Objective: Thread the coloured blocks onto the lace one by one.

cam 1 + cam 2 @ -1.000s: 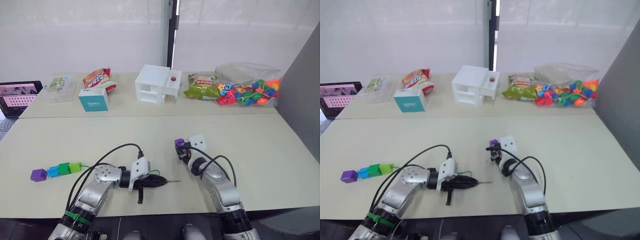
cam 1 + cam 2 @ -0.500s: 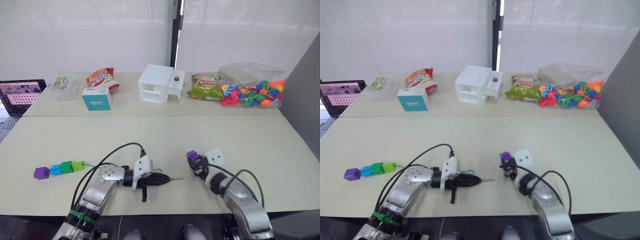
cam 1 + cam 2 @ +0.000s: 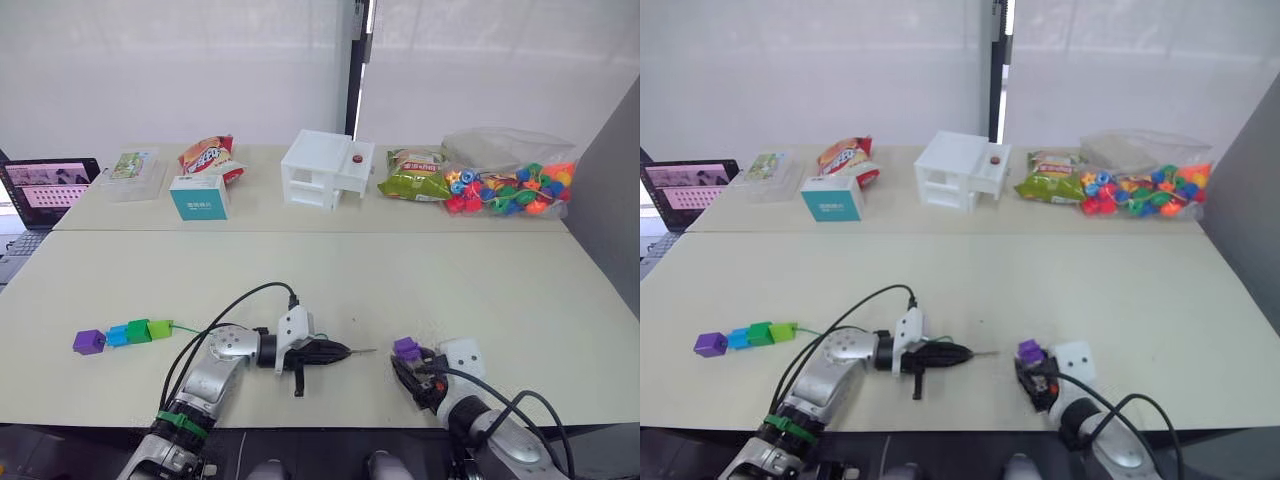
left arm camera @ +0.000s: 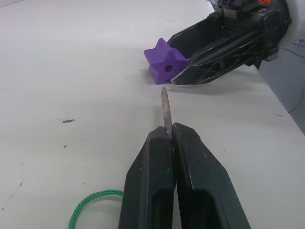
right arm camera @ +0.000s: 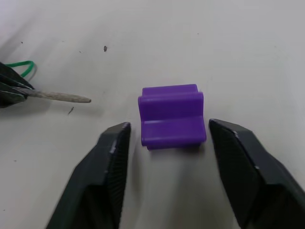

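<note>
The left pincer point(image 4: 167, 143) is clamped tight on the lace point(image 4: 95, 202), right at the stiff grey tip point(image 4: 165, 112), which juts forward and points straight at the purple block point(image 4: 165, 67). That block sits on the counter point(image 3: 300, 270) with its hole facing the tip, close but not yet touching. The right pincer point(image 5: 167, 143) stands wide open around it, one finger on either side, neither pad in contact from what the right wrist view shows.

Over on the robot's left, four blocks point(image 3: 125, 334) already sit in a row on the green cord: purple, blue, dark green, light green. So this looks like the last one to go.

Handling, as I read it: the star-shaped block is small, hard plastic, light and likely slick, so it will skate away if the tip pushes it while it lies loose. Best to close on its ridged sides, leaving the hole clear at both ends. The tip is rigid and will guide well; the cord behind it is limp and coils loosely on the counter, so the hold near the tip is the right one.
</note>
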Motion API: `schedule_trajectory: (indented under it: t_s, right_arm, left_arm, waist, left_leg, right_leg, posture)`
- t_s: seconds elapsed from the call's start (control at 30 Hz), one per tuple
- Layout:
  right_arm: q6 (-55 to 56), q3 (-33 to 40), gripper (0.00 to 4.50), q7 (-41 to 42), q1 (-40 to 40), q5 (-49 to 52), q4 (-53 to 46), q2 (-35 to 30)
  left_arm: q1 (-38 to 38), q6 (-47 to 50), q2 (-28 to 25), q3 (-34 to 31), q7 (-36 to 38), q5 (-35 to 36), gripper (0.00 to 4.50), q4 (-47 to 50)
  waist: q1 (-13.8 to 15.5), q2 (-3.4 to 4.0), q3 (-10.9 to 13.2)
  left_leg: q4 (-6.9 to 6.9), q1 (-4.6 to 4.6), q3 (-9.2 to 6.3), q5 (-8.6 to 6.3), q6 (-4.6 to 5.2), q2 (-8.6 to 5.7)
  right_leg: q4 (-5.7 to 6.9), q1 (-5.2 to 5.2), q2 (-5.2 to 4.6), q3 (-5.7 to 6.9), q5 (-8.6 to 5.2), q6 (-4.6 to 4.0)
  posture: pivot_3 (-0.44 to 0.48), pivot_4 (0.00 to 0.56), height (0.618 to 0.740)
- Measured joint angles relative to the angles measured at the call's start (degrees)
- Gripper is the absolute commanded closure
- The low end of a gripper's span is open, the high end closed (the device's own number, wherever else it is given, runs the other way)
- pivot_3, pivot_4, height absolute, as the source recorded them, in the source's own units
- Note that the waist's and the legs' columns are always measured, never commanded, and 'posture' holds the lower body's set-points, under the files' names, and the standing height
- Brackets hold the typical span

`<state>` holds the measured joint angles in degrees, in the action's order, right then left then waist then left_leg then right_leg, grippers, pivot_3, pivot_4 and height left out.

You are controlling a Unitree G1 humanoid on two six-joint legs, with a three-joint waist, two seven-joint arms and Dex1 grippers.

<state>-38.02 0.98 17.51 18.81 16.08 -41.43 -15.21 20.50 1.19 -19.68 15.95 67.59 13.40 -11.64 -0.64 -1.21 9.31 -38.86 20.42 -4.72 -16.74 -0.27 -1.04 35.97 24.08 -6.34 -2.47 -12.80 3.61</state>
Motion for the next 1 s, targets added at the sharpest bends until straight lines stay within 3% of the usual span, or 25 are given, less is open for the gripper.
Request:
schedule_trajectory:
  t_s: [0.07,0.13,0.2,0.33,0.5,0.6,0.8,1.0]
  right_arm:
    - [0.1,1.0,0.03,3.2,0.0,1.1,-0.8,-4.4]
    - [1.4,3.7,0.03,8.8,0.8,2.2,-0.7,-11.3]
    - [4.1,9.1,0.03,18.3,3.3,3.3,0.1,-22.6]
    - [8.8,14.1,0.03,31.3,3.8,4.7,5.3,-33.7]
    - [15.1,12.7,0.03,41.4,-9.8,4.6,14.0,-42.2]
    - [16.7,6.1,0.03,46.0,-20.1,3.0,17.5,-44.6]
    - [22.8,-11.4,0.03,56.9,-41.7,-4.8,28.1,-43.5]
    - [28.6,-19.0,0.03,64.2,-48.9,-9.7,33.6,-41.7]
  left_arm:
    - [0.1,-0.3,0.2,0.0,0.1,0.0,4.50,-0.6]
    - [0.1,-1.0,0.3,0.0,0.2,-0.1,4.50,-0.8]
    - [0.1,-1.6,0.2,0.0,0.1,-0.1,4.50,-1.2]
    - [0.1,-2.2,0.5,0.0,-0.2,-0.2,4.50,-1.6]
    - [-0.8,-2.1,0.5,0.2,-0.8,-0.4,4.50,-0.8]
    - [-1.1,-1.9,1.0,0.5,-1.3,-0.5,4.50,-0.1]
    - [-1.2,-0.9,1.1,0.9,-2.4,-0.6,4.50,1.1]
    - [-1.2,0.2,1.1,0.9,-4.6,-1.3,4.50,2.0]
  waist:
    - [0.0,0.00,0.0]
    - [0.0,0.00,0.0]
    - [0.0,-0.03,0.0]
    - [-0.2,-0.06,0.0]
    - [-0.5,-0.05,0.0]
    - [-0.2,-0.05,0.0]
    - [0.0,-0.01,0.1]
    - [0.2,0.00,0.0]
  left_leg:
    - [0.00,0.01,0.01,0.00,0.00,-0.01]
    - [-0.04,0.02,0.03,0.00,0.00,-0.02]
    - [-0.03,-0.06,0.02,-0.01,0.02,-0.02]
    - [-0.02,-0.24,0.05,-0.02,0.04,0.02]
    - [-0.05,-0.36,0.04,-0.02,0.04,0.08]
    - [-0.05,-0.31,0.00,-0.02,0.03,0.08]
    - [-0.08,-0.20,0.00,-0.03,0.05,0.05]
    - [-0.05,-0.13,0.00,-0.05,0.07,0.01]
  right_leg:
    - [-0.03,-0.03,0.00,0.01,0.00,0.00]
    - [-0.13,-0.07,-0.01,0.00,-0.01,0.02]
    - [-0.21,-0.25,0.00,0.03,-0.02,0.04]
    - [-0.35,-0.55,0.04,0.01,-0.08,0.07]
    - [-0.66,-0.82,0.10,0.03,-0.09,0.09]
    - [-0.76,-0.84,0.10,0.06,-0.09,0.09]
    - [-0.87,-0.78,0.02,0.08,-0.05,0.15]
    - [-0.84,-0.66,-0.05,0.09,-0.03,0.17]
  posture:
    - [0.000,0.150,0.740]
    - [0.000,0.150,0.740]
    - [0.000,0.150,0.740]
    - [0.000,0.150,0.740]
    - [0.000,0.150,0.740]
    - [0.000,0.150,0.740]
    - [0.000,0.150,0.740]
    - [0.000,0.150,0.740]
